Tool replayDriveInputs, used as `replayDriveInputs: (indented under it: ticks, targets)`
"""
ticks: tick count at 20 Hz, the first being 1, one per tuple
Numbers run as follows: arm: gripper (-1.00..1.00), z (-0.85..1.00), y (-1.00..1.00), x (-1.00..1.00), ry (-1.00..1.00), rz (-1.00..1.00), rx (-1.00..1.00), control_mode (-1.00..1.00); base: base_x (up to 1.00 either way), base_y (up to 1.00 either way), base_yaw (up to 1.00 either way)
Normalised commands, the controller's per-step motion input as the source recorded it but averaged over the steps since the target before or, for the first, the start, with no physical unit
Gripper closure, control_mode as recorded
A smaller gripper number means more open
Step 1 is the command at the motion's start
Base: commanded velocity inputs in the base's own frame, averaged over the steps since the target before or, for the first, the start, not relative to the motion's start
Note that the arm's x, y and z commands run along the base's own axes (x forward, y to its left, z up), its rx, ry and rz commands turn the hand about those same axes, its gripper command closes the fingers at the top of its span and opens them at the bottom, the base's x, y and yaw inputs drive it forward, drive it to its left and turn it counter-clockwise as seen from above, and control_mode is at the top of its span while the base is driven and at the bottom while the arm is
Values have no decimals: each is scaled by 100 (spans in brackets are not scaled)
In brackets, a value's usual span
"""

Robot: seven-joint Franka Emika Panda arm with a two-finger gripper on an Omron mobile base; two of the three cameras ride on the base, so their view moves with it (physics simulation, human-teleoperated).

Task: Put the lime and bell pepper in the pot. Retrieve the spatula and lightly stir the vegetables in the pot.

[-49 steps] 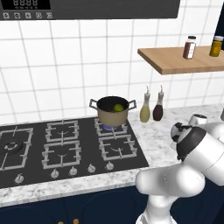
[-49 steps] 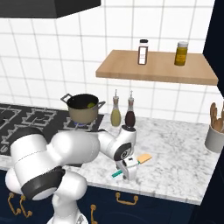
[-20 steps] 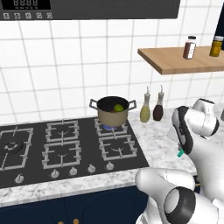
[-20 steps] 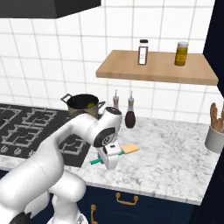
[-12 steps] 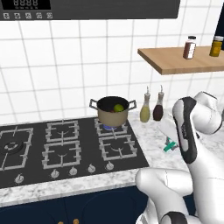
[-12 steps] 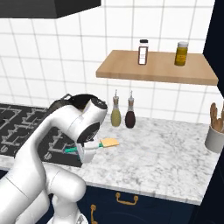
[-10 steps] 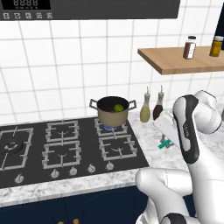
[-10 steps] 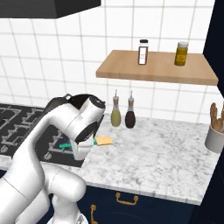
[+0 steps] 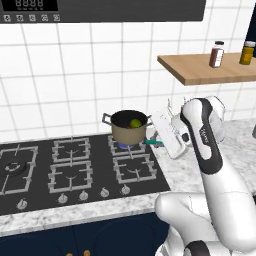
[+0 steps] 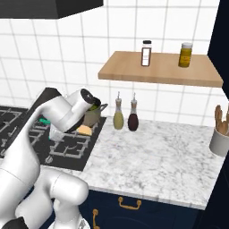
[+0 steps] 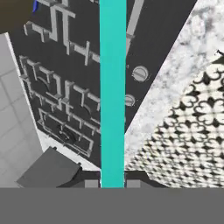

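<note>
The tan pot stands on the back right burner, with the yellow-green lime inside it. The bell pepper is hidden from view. My gripper hangs just right of the pot, over the hob's right edge, shut on the spatula. The spatula's teal handle pokes out toward the pot. In the hand view the teal handle runs straight up from between my fingertips. From the right, the spatula's tan blade shows beside the pot, which my arm partly covers.
The black gas hob fills the counter's left part. A yellow-green bottle and a dark red bottle stand at the wall right of the pot. A wooden shelf with two jars hangs above. A utensil holder stands far right.
My arm has swung left from the marble counter to the hob's right edge beside the pot, carrying the spatula with it. Pot and lime have stayed put.
</note>
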Motion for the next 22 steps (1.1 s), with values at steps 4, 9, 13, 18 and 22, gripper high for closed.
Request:
replayDriveInputs:
  ticks: [4, 9, 13, 18, 22]
  targets:
    - [100, 59, 26, 97, 1, -29, 15, -100, 0, 0, 0]
    - [100, 55, 0, 31, 0, -24, 20, -100, 0, 0, 0]
    - [100, 26, 9, 29, 0, -42, 25, -100, 0, 0, 0]
    - [100, 6, 21, 59, 0, -53, 18, -100, 0, 0, 0]
    - [100, 62, 0, 37, 0, -48, 21, -100, 0, 0, 0]
